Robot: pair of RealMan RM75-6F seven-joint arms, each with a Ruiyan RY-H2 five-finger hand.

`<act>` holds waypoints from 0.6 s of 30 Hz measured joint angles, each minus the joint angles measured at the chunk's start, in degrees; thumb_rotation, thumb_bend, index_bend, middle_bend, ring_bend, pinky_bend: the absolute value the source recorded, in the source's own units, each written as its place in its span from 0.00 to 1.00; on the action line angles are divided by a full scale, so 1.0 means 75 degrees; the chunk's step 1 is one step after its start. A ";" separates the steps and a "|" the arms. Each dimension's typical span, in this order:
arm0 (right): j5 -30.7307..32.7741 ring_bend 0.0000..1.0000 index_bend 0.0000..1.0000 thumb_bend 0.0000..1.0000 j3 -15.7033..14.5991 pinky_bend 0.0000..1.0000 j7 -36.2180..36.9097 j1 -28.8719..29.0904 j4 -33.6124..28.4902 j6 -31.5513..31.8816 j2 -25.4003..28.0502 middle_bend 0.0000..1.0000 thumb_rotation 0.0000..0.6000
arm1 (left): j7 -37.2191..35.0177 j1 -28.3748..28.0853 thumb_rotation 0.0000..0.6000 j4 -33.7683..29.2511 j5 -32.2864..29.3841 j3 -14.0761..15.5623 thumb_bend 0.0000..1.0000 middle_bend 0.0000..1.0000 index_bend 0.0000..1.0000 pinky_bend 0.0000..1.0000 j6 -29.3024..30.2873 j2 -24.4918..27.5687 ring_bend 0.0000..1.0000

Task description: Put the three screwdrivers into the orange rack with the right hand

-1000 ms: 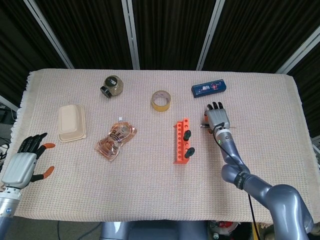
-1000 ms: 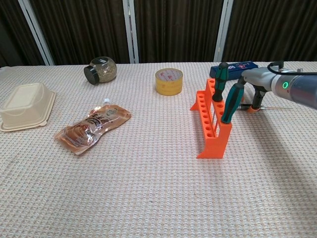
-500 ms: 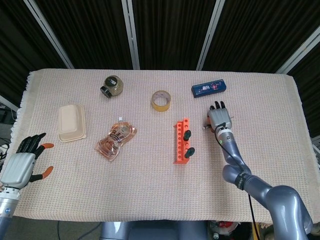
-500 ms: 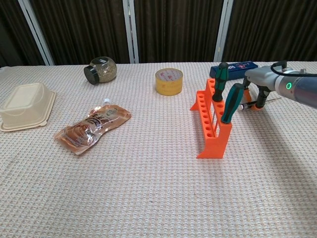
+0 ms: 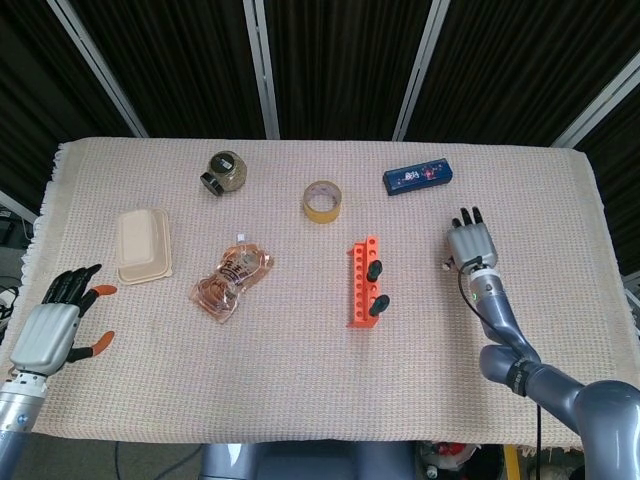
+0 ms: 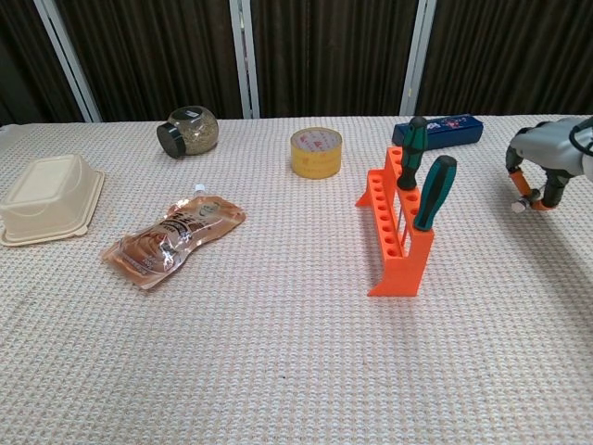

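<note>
The orange rack [image 5: 358, 288] [image 6: 393, 236] stands right of the table's middle. Two green-and-black-handled screwdrivers [image 6: 411, 141] [image 6: 435, 191] stand upright in it, seen from above as dark knobs [image 5: 373, 269] [image 5: 380, 304]. My right hand [image 5: 472, 243] [image 6: 541, 171] hovers well to the right of the rack, fingers curled around a small third screwdriver [image 6: 526, 201]. Only its end pokes out below the fingers [image 5: 447, 265]. My left hand [image 5: 55, 330] hovers at the table's left front edge with fingers spread and nothing in it.
A blue box [image 5: 419, 177] [image 6: 438, 129] lies behind the rack. A yellow tape roll [image 5: 322, 201], a jar [image 5: 224, 172], a snack pouch [image 5: 232, 279] and a beige lidded container [image 5: 143, 245] sit further left.
My right hand has picked the small screwdriver up from beside the rack and carried it rightward, away from the rack. The left hand barely shifted.
</note>
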 measured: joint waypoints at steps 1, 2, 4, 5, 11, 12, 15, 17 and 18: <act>-0.0043 0.00 0.61 0.30 -0.0067 0.00 -0.0051 -0.0082 -0.0029 0.0058 0.0021 0.21 1.00 | 0.0017 -0.0010 1.00 -0.0017 0.0010 -0.0004 0.28 0.02 0.26 0.00 -0.0003 -0.0002 0.00; -0.0077 0.00 0.60 0.30 -0.0108 0.00 -0.0081 -0.0126 -0.0034 0.0083 0.0028 0.21 1.00 | 0.0032 -0.0016 1.00 -0.0033 0.0021 -0.0005 0.28 0.02 0.26 0.00 -0.0005 -0.0002 0.00; -0.0164 0.00 0.55 0.30 -0.0178 0.00 -0.0115 -0.0201 -0.0019 0.0117 0.0015 0.21 1.00 | 0.0075 -0.0029 1.00 -0.0067 0.0037 -0.0008 0.28 0.02 0.26 0.00 -0.0007 0.0001 0.00; -0.0203 0.00 0.51 0.30 -0.0192 0.00 -0.0109 -0.0225 -0.0014 0.0125 0.0000 0.21 1.00 | 0.0094 -0.0033 1.00 -0.0083 0.0040 -0.0008 0.28 0.02 0.26 0.00 -0.0008 0.0004 0.00; -0.0599 0.00 0.38 0.28 -0.0243 0.00 0.0003 -0.0248 -0.0083 0.0225 -0.0049 0.20 1.00 | 0.0178 -0.0039 1.00 -0.0174 0.0046 -0.0007 0.28 0.02 0.26 0.00 0.0005 0.0027 0.00; -0.0718 0.00 0.38 0.27 -0.0247 0.00 0.0030 -0.0237 -0.0123 0.0269 -0.0049 0.20 1.00 | 0.0190 -0.0037 1.00 -0.0188 0.0043 -0.0006 0.28 0.02 0.26 0.00 0.0010 0.0035 0.00; -0.1014 0.00 0.41 0.27 -0.0263 0.00 0.0070 -0.0192 -0.0240 0.0370 -0.0039 0.19 1.00 | 0.0199 -0.0017 1.00 -0.0212 0.0025 -0.0004 0.28 0.02 0.26 0.00 0.0035 0.0053 0.00; -0.1193 0.00 0.43 0.27 -0.0299 0.00 0.0051 -0.0170 -0.0291 0.0429 -0.0031 0.19 1.00 | 0.0196 -0.0002 1.00 -0.0213 0.0015 0.0006 0.28 0.02 0.26 0.00 0.0045 0.0060 0.00; -0.1280 0.00 0.45 0.27 -0.0326 0.00 0.0032 -0.0164 -0.0308 0.0465 -0.0031 0.19 1.00 | 0.0193 0.0002 1.00 -0.0207 0.0004 0.0009 0.28 0.02 0.26 0.00 0.0044 0.0062 0.00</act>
